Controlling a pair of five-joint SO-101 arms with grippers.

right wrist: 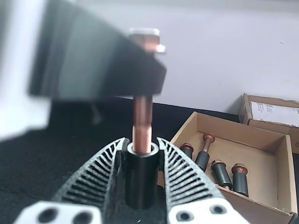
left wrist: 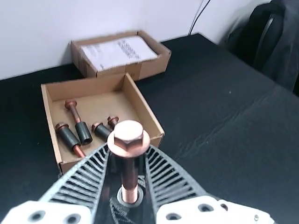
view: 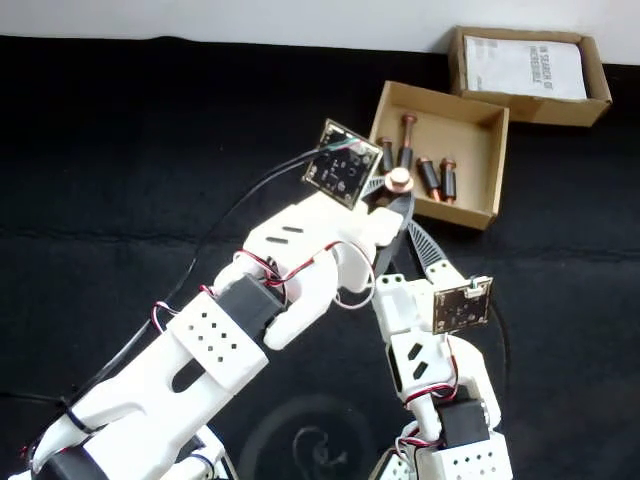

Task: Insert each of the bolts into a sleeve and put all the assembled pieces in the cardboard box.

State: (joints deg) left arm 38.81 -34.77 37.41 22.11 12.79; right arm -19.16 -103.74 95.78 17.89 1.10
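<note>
A copper bolt (left wrist: pixel 128 138) stands upright between the ribbed fingers of my left gripper (left wrist: pixel 127 156), which is shut on its shaft. Its lower end sits in the mouth of a black sleeve (right wrist: pixel 140 179). My right gripper (right wrist: pixel 140 145) is shut on that sleeve from below. In the high view the bolt head (view: pixel 398 180) shows over the near left corner of the cardboard box (view: pixel 472 128), where the two arms meet. Several assembled pieces (view: pixel 430 175) lie inside the box (left wrist: pixel 140 105).
A second cardboard box (view: pixel 525 70) holding a printed sheet stands behind the first, near the table's back edge. Black cloth covers the table (view: pixel 150 150), with open room to the left and the front right.
</note>
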